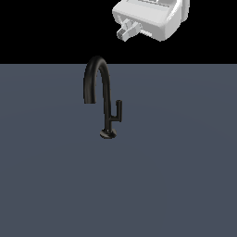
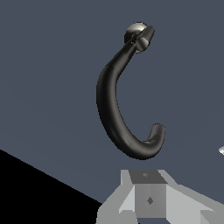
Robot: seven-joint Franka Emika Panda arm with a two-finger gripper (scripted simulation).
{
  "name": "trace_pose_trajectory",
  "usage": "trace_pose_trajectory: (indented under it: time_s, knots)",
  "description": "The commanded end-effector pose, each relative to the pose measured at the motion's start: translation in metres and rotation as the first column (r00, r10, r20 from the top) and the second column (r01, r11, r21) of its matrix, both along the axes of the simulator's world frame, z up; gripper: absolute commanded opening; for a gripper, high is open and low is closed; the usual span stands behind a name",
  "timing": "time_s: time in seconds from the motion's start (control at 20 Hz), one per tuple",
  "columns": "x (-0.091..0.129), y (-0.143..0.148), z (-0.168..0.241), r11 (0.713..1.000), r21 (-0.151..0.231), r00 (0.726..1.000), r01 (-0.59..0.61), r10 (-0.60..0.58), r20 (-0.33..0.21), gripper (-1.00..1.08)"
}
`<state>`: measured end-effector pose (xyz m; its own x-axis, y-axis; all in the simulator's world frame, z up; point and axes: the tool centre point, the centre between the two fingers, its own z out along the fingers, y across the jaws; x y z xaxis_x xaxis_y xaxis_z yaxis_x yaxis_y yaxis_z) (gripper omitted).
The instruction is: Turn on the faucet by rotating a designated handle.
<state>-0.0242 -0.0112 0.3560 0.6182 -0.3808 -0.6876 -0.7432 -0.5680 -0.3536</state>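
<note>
The matte-black gooseneck faucet (image 1: pixel 105 92) stands upright on the dark grey surface on a small round base (image 1: pixel 107 134). Its arched spout curves toward the exterior view's left. The handle (image 1: pixel 118 111), a short L-shaped lever with an upright rod, branches off the stem toward the exterior view's right. My gripper (image 1: pixel 124 32) hangs high above and behind the faucet, apart from it and holding nothing. In the wrist view I look down on the spout (image 2: pixel 109 109), the base (image 2: pixel 134 31) and the handle (image 2: pixel 146 36). The gripper (image 2: pixel 148 197) shows as one block with no gap, so it is shut.
The flat dark grey surface (image 1: pixel 176 176) spreads around the faucet; its far edge meets a black background. The white hand body (image 1: pixel 152 16) sits at the top of the exterior view.
</note>
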Motion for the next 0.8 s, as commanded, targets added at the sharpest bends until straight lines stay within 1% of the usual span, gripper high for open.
trace_pose_trajectory:
  time_s: [0.0,0.2,0.35,0.55,0.75]
  knots:
    - [0.013,-0.003,-0.015,0.997,0.052,0.998,0.055,-0.053,-0.047,-1.00]
    - [0.031,-0.007,-0.041,0.980,0.130,0.983,0.149,-0.132,-0.129,-1.00]
    - [0.044,-0.009,-0.062,0.958,0.184,0.963,0.222,-0.186,-0.194,-1.00]
    - [0.059,-0.012,-0.091,0.914,0.246,0.925,0.323,-0.250,-0.286,-1.00]
    - [0.071,-0.012,-0.123,0.855,0.297,0.873,0.426,-0.303,-0.382,-1.00]
